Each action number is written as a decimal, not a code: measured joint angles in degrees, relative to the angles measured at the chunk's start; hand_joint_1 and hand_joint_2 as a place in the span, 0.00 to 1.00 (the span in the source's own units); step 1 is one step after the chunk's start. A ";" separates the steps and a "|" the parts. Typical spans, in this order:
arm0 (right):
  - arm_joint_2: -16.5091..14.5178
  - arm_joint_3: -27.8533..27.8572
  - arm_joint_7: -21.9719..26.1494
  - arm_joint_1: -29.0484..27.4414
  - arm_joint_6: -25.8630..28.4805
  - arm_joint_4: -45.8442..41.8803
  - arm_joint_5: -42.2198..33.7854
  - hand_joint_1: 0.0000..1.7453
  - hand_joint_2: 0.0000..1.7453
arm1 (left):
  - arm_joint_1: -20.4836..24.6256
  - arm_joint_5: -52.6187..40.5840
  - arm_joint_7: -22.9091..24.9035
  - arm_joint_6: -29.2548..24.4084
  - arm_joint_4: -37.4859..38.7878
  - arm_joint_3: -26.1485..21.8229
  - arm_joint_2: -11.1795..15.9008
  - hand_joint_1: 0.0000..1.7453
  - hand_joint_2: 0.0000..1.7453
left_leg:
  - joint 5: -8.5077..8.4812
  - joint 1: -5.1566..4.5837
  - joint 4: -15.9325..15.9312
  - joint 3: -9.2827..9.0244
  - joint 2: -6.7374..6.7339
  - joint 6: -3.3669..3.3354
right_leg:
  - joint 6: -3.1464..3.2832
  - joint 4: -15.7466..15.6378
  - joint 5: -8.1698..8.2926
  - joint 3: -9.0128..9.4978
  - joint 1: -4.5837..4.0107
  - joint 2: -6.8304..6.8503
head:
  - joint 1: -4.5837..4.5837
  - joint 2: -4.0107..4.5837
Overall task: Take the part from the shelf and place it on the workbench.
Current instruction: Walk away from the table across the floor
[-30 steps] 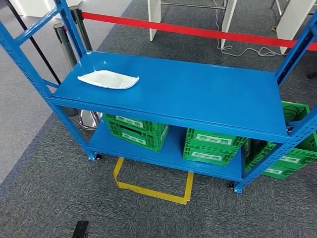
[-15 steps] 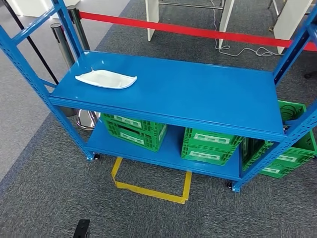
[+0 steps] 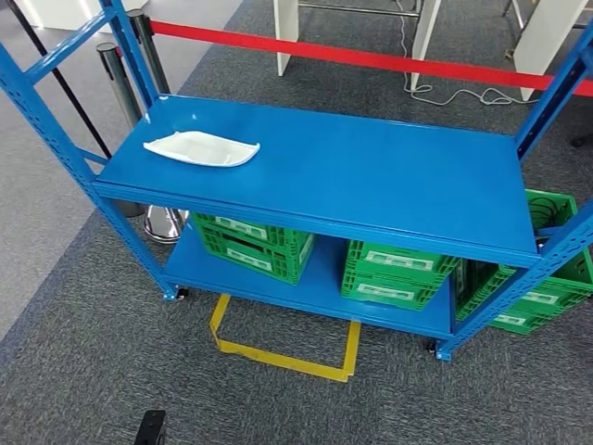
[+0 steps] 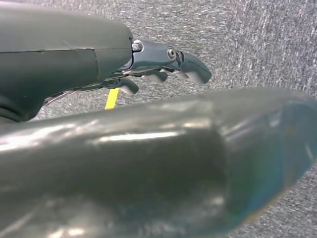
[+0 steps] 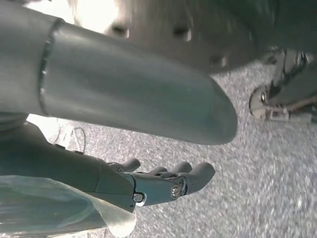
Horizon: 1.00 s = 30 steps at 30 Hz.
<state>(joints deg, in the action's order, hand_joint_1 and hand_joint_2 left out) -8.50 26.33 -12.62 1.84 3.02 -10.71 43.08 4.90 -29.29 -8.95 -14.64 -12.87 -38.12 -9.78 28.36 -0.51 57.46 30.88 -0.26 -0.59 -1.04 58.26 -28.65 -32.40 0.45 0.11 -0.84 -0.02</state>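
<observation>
From the head view, a blue metal shelf rack (image 3: 392, 185) stands on grey carpet, and the part (image 3: 201, 148) lies on its upper shelf, toward the left end and about midway between the back edge and the front. The part is a white, shallow, leaf-shaped shell: long and narrow, tapering to a point at each end, with a slightly raised rim and a smooth, faintly glossy surface. It rests flat, touching nothing but the shelf board. On the lower shelf sit green plastic crates (image 3: 255, 246), a stack of two under the left half and another (image 3: 396, 273) under the right half, with a further green crate (image 3: 552, 278) just beyond the rack's right post. A yellow tape outline (image 3: 286, 352) marks the carpet in front of the rack. Behind the rack, a red barrier belt (image 3: 363, 57) runs across, and chrome stanchion posts (image 3: 120, 79) stand at the back left.

In the left wrist view, the left hand (image 4: 164, 69) hangs over the grey carpet with its thick grey thumb large and blurred in the foreground; the darker fingers (image 4: 188, 67) are stretched out, close together, and hold nothing.

In the right wrist view, the right hand (image 5: 164, 183) also hangs above the carpet, its fingers (image 5: 198, 174) extended side by side with slight gaps, empty.
</observation>
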 joint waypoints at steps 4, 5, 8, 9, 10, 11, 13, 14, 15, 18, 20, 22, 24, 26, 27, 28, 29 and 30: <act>0.05 0.03 -0.02 -0.15 0.16 0.00 0.02 0.00 0.00 | 0.09 0.01 -0.02 -0.01 0.00 0.00 0.02 0.00 0.00 | 1.92 0.31 2.87 0.91 0.06 1.15 | 1.27 -0.35 -0.11 0.68 0.22 -0.01 | 0.31 0.00; 0.05 0.03 -0.02 -0.10 0.13 0.00 0.02 0.00 0.00 | 0.08 0.01 -0.03 -0.01 0.00 0.00 0.03 0.00 0.00 | 3.35 0.43 5.86 2.29 0.08 1.45 | 1.53 -0.39 -0.22 0.88 0.26 0.01 | 0.47 0.00; 0.05 0.03 -0.02 -0.05 -0.01 0.00 0.02 0.00 0.00 | -0.08 0.01 -0.03 0.02 0.00 0.00 0.02 0.00 0.00 | 6.42 0.71 16.00 7.86 0.08 1.93 | 1.95 -0.38 -0.68 1.39 0.21 -0.03 | 0.67 0.00; 0.07 0.03 -0.01 -0.09 -0.04 0.00 0.02 0.00 0.00 | -0.15 0.01 -0.04 0.07 0.00 0.00 0.01 0.00 0.00 | 5.63 0.76 16.53 8.53 0.08 1.92 | 1.96 -0.37 -0.88 1.64 0.21 -0.10 | 0.67 0.00; 0.08 0.03 0.00 -0.12 -0.10 0.00 0.01 0.00 0.00 | -0.20 0.01 -0.05 0.14 0.00 0.00 0.01 0.00 0.00 | 3.79 0.79 14.84 8.13 0.08 1.81 | 1.90 -0.38 -1.11 1.98 0.21 -0.18 | 0.67 0.00; 0.08 0.03 0.03 -0.13 -0.21 0.00 -0.01 0.00 0.00 | -0.21 0.01 -0.08 0.22 0.00 0.00 0.01 0.00 0.00 | 1.35 0.77 11.38 6.85 0.08 1.57 | 1.79 -0.40 -1.37 2.35 0.21 -0.26 | 0.67 0.00; 0.07 0.03 0.14 -0.09 -0.48 0.00 -0.06 0.00 0.00 | -0.12 0.01 -0.11 0.34 0.00 0.00 0.07 0.00 0.00 | -1.59 0.55 4.21 3.81 0.09 0.87 | 1.33 -0.44 -2.00 2.76 0.11 -0.35 | 0.66 0.00; 0.07 0.03 0.20 -0.07 -0.58 0.00 -0.09 0.00 0.00 | -0.05 0.01 -0.12 0.37 0.00 0.00 0.09 0.00 0.00 | -1.87 0.39 1.99 2.84 0.08 0.51 | 0.99 -0.59 -2.26 2.79 0.08 -0.35 | 0.63 0.00; 0.06 0.03 0.23 -0.04 -0.65 0.00 -0.13 0.00 0.00 | 0.00 0.01 -0.12 0.39 0.00 0.00 0.11 0.00 0.00 | -1.52 0.27 0.95 2.41 0.11 0.16 | 0.57 -0.53 -2.26 2.99 0.05 -0.31 | 0.63 0.00; 0.06 0.03 0.27 0.04 -0.71 0.00 -0.19 0.00 0.00 | -0.06 0.02 -0.12 0.42 0.00 -0.01 0.08 0.00 0.00 | -1.29 0.42 -0.02 1.49 0.26 -0.85 | -0.60 0.27 -2.36 3.51 0.14 -0.16 | 0.52 -0.01; 0.06 0.03 0.28 0.12 -0.72 0.00 -0.20 0.00 0.00 | -0.03 0.03 -0.12 0.42 0.00 -0.03 0.10 0.00 0.00 | -1.19 0.58 -0.24 0.74 0.30 -1.36 | -1.01 4.23 -4.48 1.29 0.20 -0.14 | 0.22 -0.01; 0.06 0.03 0.31 0.11 -0.72 0.00 -0.20 0.00 0.00 | 0.04 0.03 -0.12 0.44 0.00 -0.04 0.10 0.00 0.00 | -0.77 0.46 -0.23 0.53 0.28 -1.62 | -1.27 11.53 -7.51 -3.22 0.22 -0.15 | -0.01 0.00; 0.06 0.03 0.30 -0.08 -0.72 0.00 -0.19 0.00 0.00 | -0.06 0.03 -0.12 0.46 0.00 -0.04 0.05 0.00 0.00 | -0.19 0.36 -0.21 0.05 0.29 -1.64 | -1.51 15.25 -7.98 -6.55 0.22 -0.14 | -0.02 0.00; 0.07 0.03 0.27 -0.32 -0.72 0.00 -0.19 0.00 0.00 | -0.20 0.03 -0.12 0.46 0.00 -0.05 0.03 0.00 0.00 | 0.62 0.35 -0.21 -1.05 0.36 -1.45 | -1.55 10.54 -3.56 -5.72 0.24 -0.12 | -0.04 0.00; 0.07 0.03 0.26 -0.40 -0.72 0.01 -0.19 0.00 0.00 | -0.24 0.03 -0.12 0.46 0.00 -0.05 0.03 0.00 0.00 | 1.09 0.35 -0.22 -1.63 0.38 -1.27 | -1.35 6.79 -1.08 -4.38 0.23 -0.07 | -0.04 0.00; 0.07 0.03 0.26 -0.39 -0.73 0.02 -0.19 0.00 0.00 | -0.22 0.03 -0.12 0.45 0.00 -0.06 0.04 0.00 0.00 | 1.54 0.31 -0.14 -2.10 0.39 -1.01 | -1.08 3.47 0.05 -3.29 0.14 0.02 | -0.03 0.00; 0.08 0.03 0.25 -0.33 -0.73 0.04 -0.19 0.00 0.00 | -0.16 0.03 -0.11 0.44 0.00 -0.06 0.04 0.00 0.00 | 1.96 0.27 -0.09 -2.32 0.35 -0.66 | -0.65 1.53 0.33 -2.37 0.02 0.14 | 0.00 0.00; 0.08 0.03 0.25 -0.31 -0.74 0.05 -0.18 0.00 0.00 | -0.12 0.03 -0.10 0.43 0.00 -0.06 0.04 0.00 0.00 | 2.28 0.22 0.10 -2.52 0.32 -0.29 | -0.14 0.89 -0.03 -2.13 -0.10 0.23 | 0.08 0.00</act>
<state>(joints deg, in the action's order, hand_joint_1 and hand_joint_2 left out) -8.41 26.36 -12.37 1.54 2.28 -10.66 42.90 4.77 -29.27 -9.05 -14.22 -12.87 -38.18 -9.74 30.64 -0.29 57.57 28.36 0.06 -0.88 -1.17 59.16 -28.68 -34.52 0.35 0.33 -0.76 -0.02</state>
